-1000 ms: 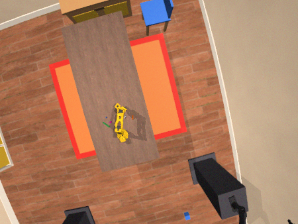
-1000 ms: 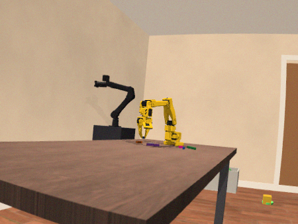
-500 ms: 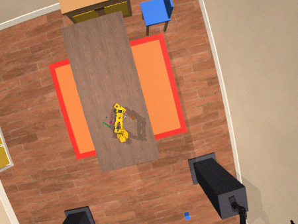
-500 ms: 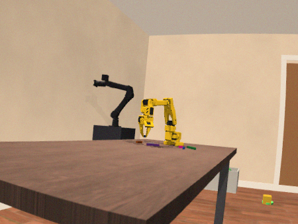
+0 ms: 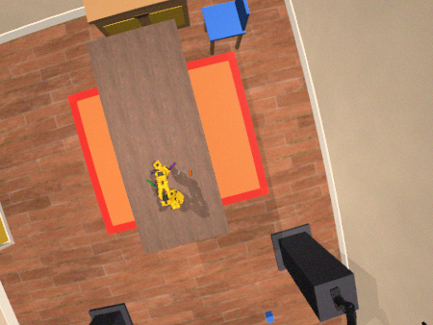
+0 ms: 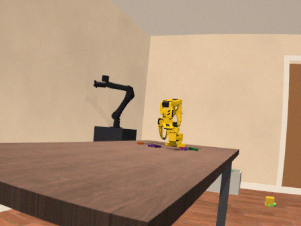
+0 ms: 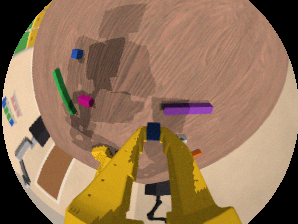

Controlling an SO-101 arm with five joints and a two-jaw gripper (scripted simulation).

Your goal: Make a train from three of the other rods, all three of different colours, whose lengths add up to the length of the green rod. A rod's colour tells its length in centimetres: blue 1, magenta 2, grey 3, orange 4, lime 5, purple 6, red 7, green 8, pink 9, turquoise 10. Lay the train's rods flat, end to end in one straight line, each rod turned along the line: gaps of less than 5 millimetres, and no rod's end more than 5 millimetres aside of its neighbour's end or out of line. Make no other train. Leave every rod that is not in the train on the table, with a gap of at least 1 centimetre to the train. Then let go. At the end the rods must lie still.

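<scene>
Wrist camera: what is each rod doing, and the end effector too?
end effector: shut on the dark blue rod.
other blue rod: lying flat on the table, alone.
green rod: lying flat.
magenta rod: lying flat, close beside the green rod.
purple rod: lying flat, apart from the rest.
orange rod: mostly hidden behind a finger.

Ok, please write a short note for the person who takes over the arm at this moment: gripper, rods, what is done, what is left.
Gripper: shut on a small blue rod, raised above the table.
Rods on the table, none joined: green rod, magenta rod near it, purple rod, orange rod, a second blue piece.
Done: blue rod is in the gripper; no train laid.
Left: set it down flat, line up two more colours end to end to match the green length, let go.
</scene>
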